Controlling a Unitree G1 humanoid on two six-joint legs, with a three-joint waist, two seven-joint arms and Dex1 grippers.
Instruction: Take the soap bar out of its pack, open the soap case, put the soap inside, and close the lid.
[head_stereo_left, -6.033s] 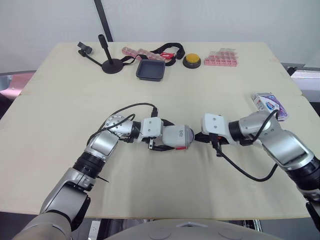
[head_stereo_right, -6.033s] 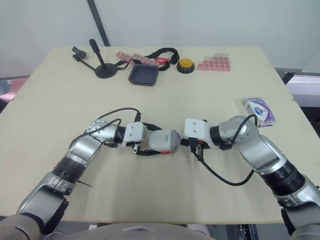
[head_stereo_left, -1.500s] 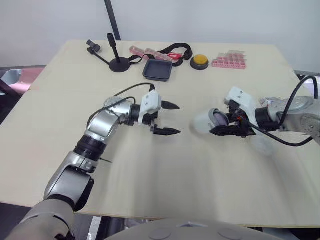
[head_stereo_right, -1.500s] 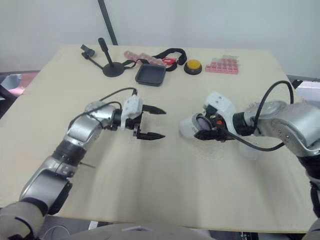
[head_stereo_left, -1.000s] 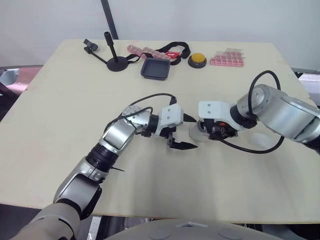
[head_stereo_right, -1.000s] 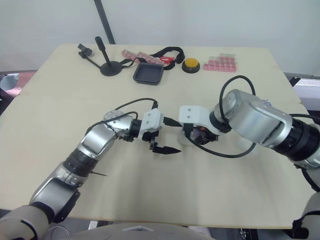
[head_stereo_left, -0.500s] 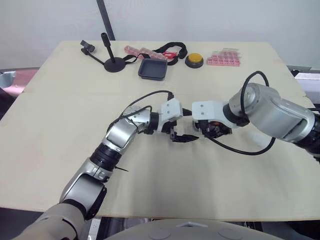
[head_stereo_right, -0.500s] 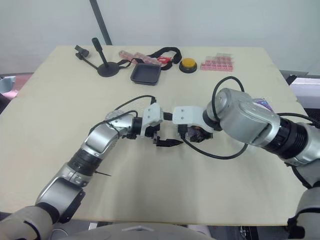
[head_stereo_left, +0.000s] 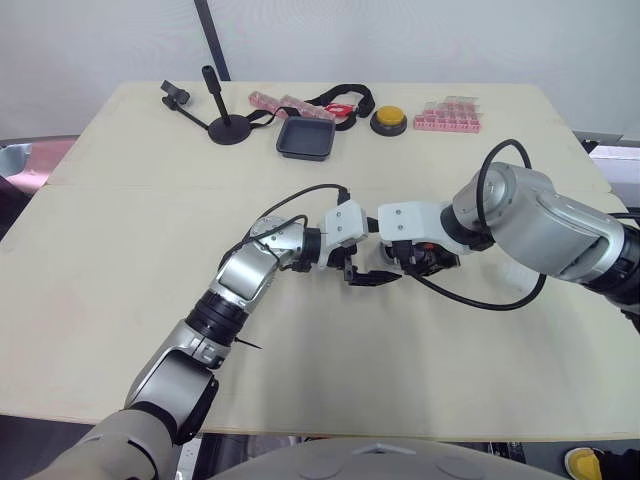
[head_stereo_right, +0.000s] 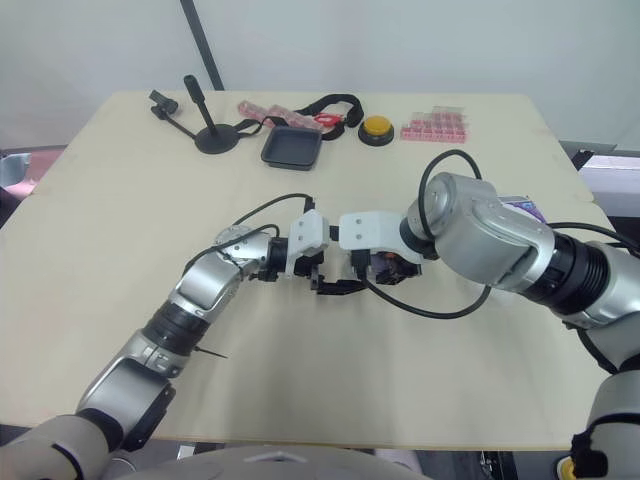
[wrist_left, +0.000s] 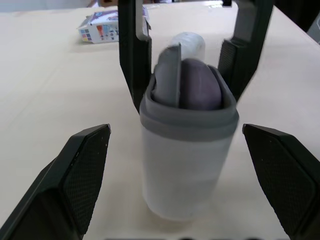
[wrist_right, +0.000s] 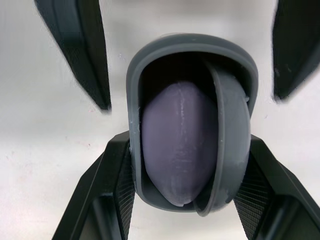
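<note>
Both arms have drawn together over the middle of the table (head_stereo_left: 120, 230). A second and a half ago they were well apart, with the case held off toward the right side.

The right gripper (wrist_right: 187, 145) clamps the grey soap case (wrist_left: 187, 150) from both sides, its black fingers (wrist_right: 117, 190) pressed against the case walls. The left gripper (wrist_left: 175, 135) has its jaws spread wide. One finger stands on either side of the case and both stay clear of it.

The case's long axis runs roughly upright. Its closed end points down toward the table and its open mouth faces back toward the right wrist. So the left gripper is already lined up around the case, and a squeeze would land on its side walls.

The purple soap bar (wrist_right: 177, 145) sits inside the case, lengthwise, with its end sticking out above the rim. A grey flap, which I take to be the lid (wrist_right: 232, 135), lies tilted along one inner side of the mouth rather than across it, so the case is not yet shut. Closing the lid looks like the only step left.

Whether the case touches the tabletop or hangs just above it is unclear.

The emptied soap pack (wrist_left: 107, 27) lies well apart, on the right side of the table.
</note>
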